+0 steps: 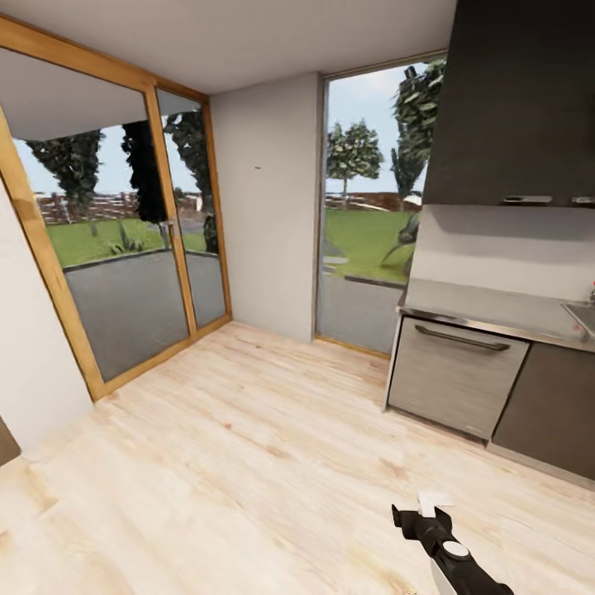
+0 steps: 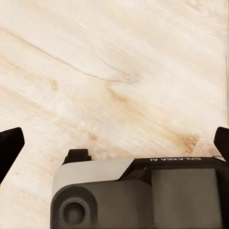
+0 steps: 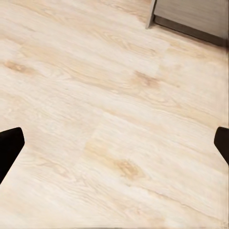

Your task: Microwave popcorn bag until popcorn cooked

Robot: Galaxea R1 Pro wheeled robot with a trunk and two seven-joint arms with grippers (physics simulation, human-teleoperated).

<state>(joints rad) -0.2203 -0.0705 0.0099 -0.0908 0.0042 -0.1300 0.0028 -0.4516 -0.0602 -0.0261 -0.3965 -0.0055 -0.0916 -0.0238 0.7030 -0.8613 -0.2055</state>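
Note:
I face a corner of the kitchen. The grey steel countertop [image 1: 487,302] runs along the right wall over dark cabinet fronts. The popcorn bag, the popcorn and the microwave are out of view. My right arm reaches in low at the right of the head view, its gripper [image 1: 423,514] above the wooden floor. In the right wrist view the right gripper [image 3: 114,143] is open, its dark fingertips [image 3: 9,145] far apart over bare floorboards. The left gripper [image 2: 114,143] is open too, hanging over the floor and part of my own base [image 2: 143,191].
A steel-fronted dishwasher [image 1: 454,376] with a bar handle sits under the counter, with a sink edge [image 1: 583,316] at far right. Dark upper cabinets [image 1: 521,99] hang above. Wood-framed glass doors [image 1: 124,264] stand left, a tall window [image 1: 364,223] ahead. Pale wooden floor [image 1: 248,463] spreads between.

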